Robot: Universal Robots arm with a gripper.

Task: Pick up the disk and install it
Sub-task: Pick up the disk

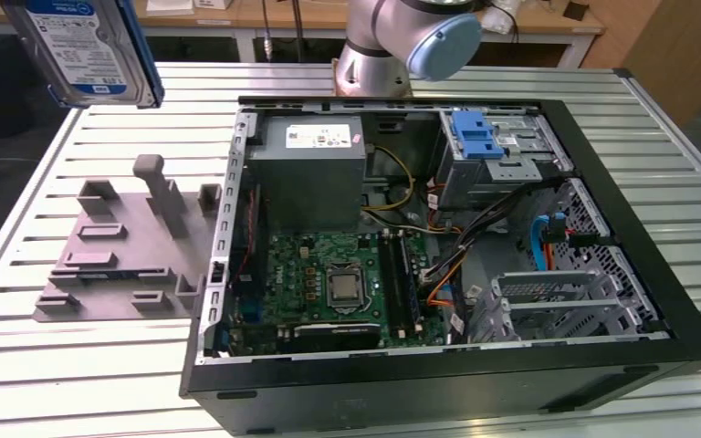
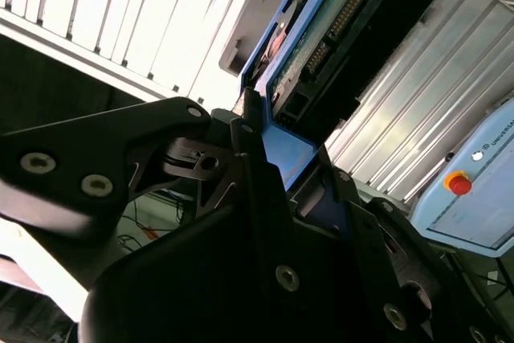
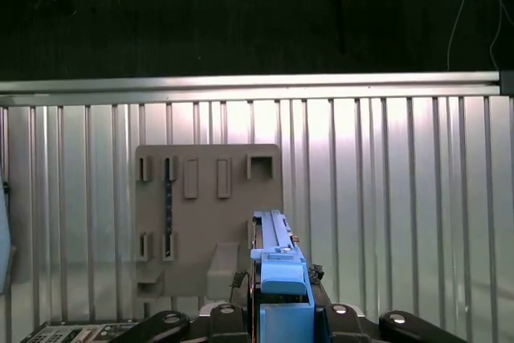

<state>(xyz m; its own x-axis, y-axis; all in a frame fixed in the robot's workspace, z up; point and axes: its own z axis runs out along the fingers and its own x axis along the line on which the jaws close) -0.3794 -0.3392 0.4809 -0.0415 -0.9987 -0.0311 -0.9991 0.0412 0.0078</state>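
Note:
The disk (image 1: pixel 83 50), a silver-grey drive with a white-and-blue label in a blue carrier, hangs high above the table's far corner at the exterior view's left. It is well above the grey holder plate (image 1: pixel 131 246). In the first wrist view the disk (image 3: pixel 277 267) stands edge-on between black fingers, with my gripper (image 3: pixel 277 315) shut on its blue carrier. The holder plate (image 3: pixel 209 214) lies below it with empty slots. The second wrist view shows the disk's connector end (image 2: pixel 321 38) and my gripper (image 2: pixel 281 170) clamped on the carrier.
An open black computer case (image 1: pixel 643 274) lies on the slatted metal table (image 1: pixel 83 365). Inside are a grey power supply (image 1: pixel 314 173), a green motherboard (image 1: pixel 339 283) and a drive bay with a blue latch (image 1: pixel 485 137). The arm's base (image 1: pixel 387 46) stands behind the case.

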